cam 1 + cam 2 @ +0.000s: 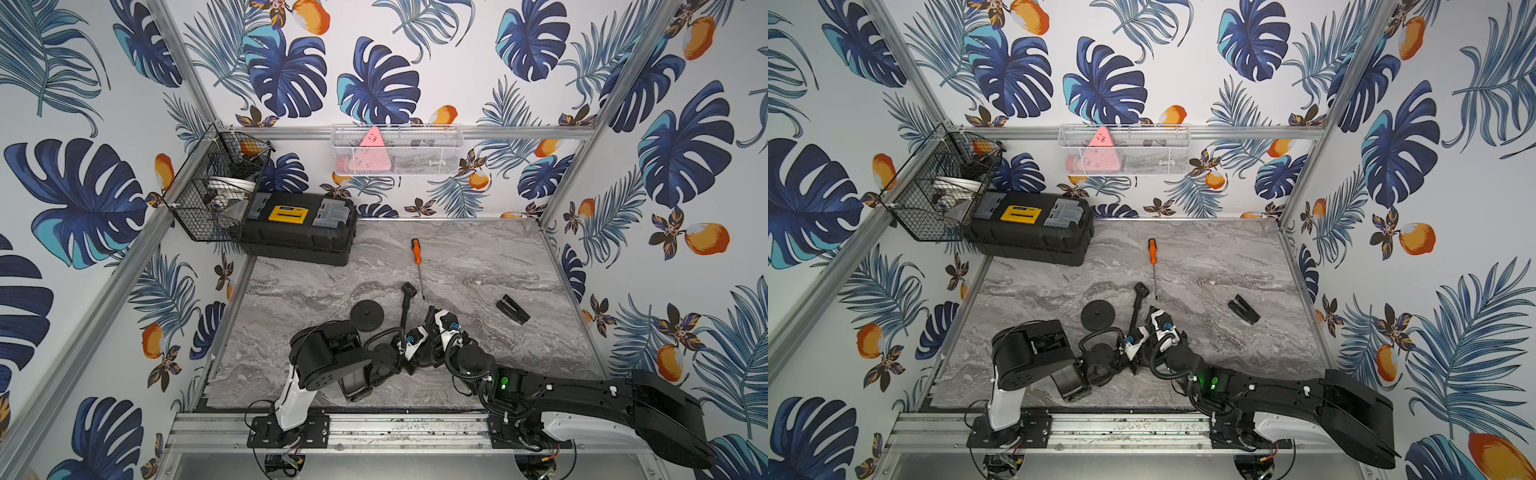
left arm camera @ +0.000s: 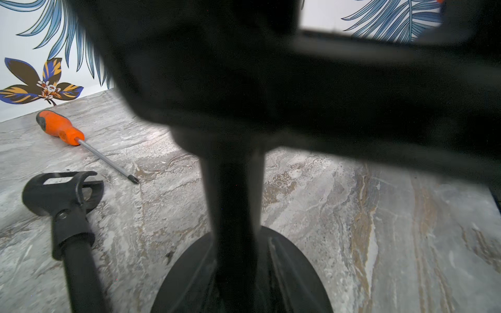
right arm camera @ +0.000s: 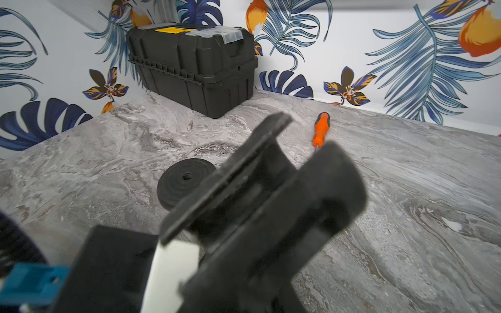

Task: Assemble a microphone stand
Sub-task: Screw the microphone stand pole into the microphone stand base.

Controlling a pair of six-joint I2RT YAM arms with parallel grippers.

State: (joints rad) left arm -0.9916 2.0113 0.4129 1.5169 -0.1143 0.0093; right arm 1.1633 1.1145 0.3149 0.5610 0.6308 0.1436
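Carefully: your left pincer [image 2: 235, 195] and right pincer [image 1: 432, 313] crowd together beside the stand pole [image 1: 404, 309], so they could collide or knock it aside. The right one stands partly open; how wide the left one stands cannot be told. The black pole, with a clip at its far end, lies mid-surface [image 1: 478, 266], just beside the round base [image 1: 368, 316] but apart from it.

The left arm [image 1: 324, 361] has a white lower link on a black, screw-studded base plate [image 1: 266, 430], then boxy black housings dotted with holes. The right arm [image 1: 615, 395] is a black shell over a white underside, with green lights [image 1: 504, 380] at one joint. Ribbed black cables [image 1: 380, 333] loop by white wrist sections bearing blue connectors [image 1: 453, 324]. The right claw [image 3: 303, 138] has blocky black fingers [image 3: 333, 173].
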